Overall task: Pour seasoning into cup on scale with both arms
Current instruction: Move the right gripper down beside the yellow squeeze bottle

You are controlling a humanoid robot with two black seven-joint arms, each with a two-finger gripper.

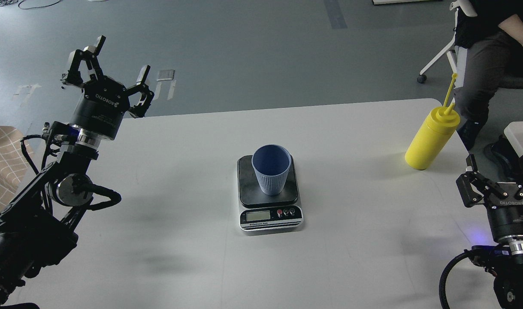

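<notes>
The scale (pixel 270 195) sat at the centre of the white table (pixel 355 257), display and buttons facing me. The cup (pixel 271 168) stood upright on the scale's dark plate, mouth open upward, inside the plate's edges toward its rear.

The seasoning bottle (pixel 432 137) stood on the table near the far right corner, well apart from the scale. It appeared to lean slightly left at the base from this view. Its cap was on, and the thin yellow tether stick rose above the nozzle.

My left gripper (pixel 112 75) was raised above the table's far left corner, fingers spread wide and holding nothing. It was well apart from both the cup and the bottle.

My right gripper (pixel 499 180) was at the right edge of the table, below the bottle in the view and not touching it. Its fingers were spread apart and empty.

A seated person (pixel 488 56) was partly visible beyond the right corner.
</notes>
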